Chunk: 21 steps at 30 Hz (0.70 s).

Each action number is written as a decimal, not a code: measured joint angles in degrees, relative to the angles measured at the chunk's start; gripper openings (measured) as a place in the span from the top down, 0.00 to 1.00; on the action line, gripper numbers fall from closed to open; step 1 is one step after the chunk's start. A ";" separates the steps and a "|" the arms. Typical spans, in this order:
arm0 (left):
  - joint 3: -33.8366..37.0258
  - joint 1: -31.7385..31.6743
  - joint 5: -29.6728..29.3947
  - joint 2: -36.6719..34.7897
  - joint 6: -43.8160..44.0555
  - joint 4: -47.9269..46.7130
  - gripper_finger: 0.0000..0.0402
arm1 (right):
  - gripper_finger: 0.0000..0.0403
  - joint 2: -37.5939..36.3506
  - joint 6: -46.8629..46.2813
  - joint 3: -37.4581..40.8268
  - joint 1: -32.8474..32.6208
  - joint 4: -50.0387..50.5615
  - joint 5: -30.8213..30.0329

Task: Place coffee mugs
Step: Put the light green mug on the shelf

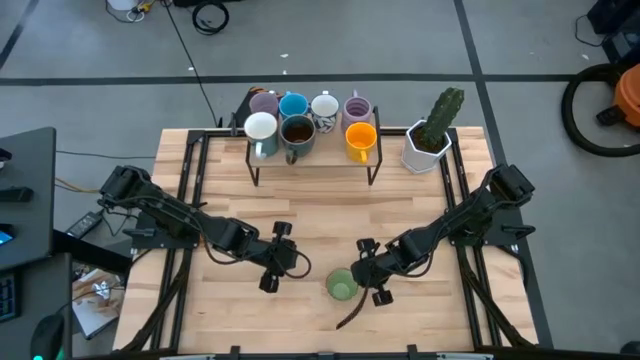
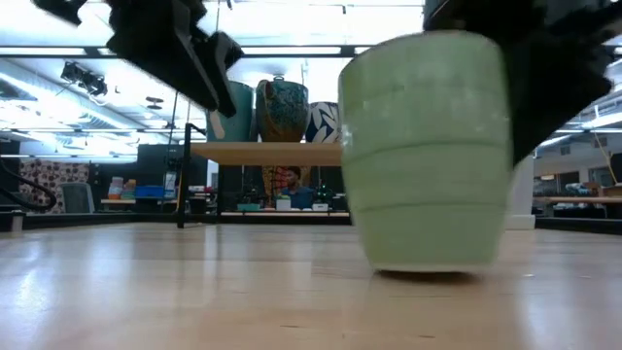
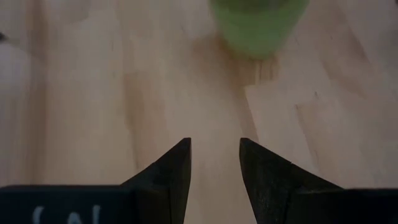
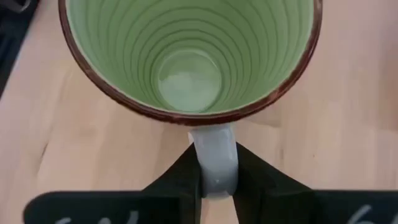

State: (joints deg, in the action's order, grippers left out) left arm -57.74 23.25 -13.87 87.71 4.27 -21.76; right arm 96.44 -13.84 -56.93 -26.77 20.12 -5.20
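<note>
- Near the front middle of the pale wooden table [image 1: 330, 215], the green ribbed ceramic mug [image 1: 342, 285] is held slightly tilted just above the bare boards.
- Right gripper [image 4: 217, 180] has its two dark fingers clamped on the mug's pale handle.
- Left gripper [image 1: 272, 257] hovers beside the mug, fingers apart and holding nothing.
- Seven other mugs sit on the black-framed wooden rack [image 1: 313, 150] at the back, beside a white faceted cactus pot [image 1: 428, 145].
</note>
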 joint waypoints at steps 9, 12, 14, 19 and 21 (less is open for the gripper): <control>-0.06 -1.45 -8.40 -8.85 -0.83 -3.17 0.65 | 0.84 0.00 -9.58 0.04 5.54 0.01 -9.19; -0.06 -2.49 -11.16 -10.89 -0.18 -3.87 0.65 | 0.82 0.00 -12.69 0.04 8.35 -0.22 -10.63; -0.07 -3.31 -11.61 -11.45 -0.08 -3.87 0.65 | 0.82 0.00 -14.90 0.04 10.38 -0.17 -10.75; -0.06 -4.38 -11.56 -11.64 1.10 -4.61 0.65 | 0.83 -0.04 -19.00 0.04 14.04 0.32 -10.98; -0.06 -4.46 -11.60 -11.64 1.35 -5.26 0.65 | 0.83 -0.07 -20.31 0.04 15.12 1.04 -11.82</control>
State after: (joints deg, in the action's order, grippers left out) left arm -57.80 18.79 -25.47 76.07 5.62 -27.02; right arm 96.37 -34.15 -56.89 -11.65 21.16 -17.02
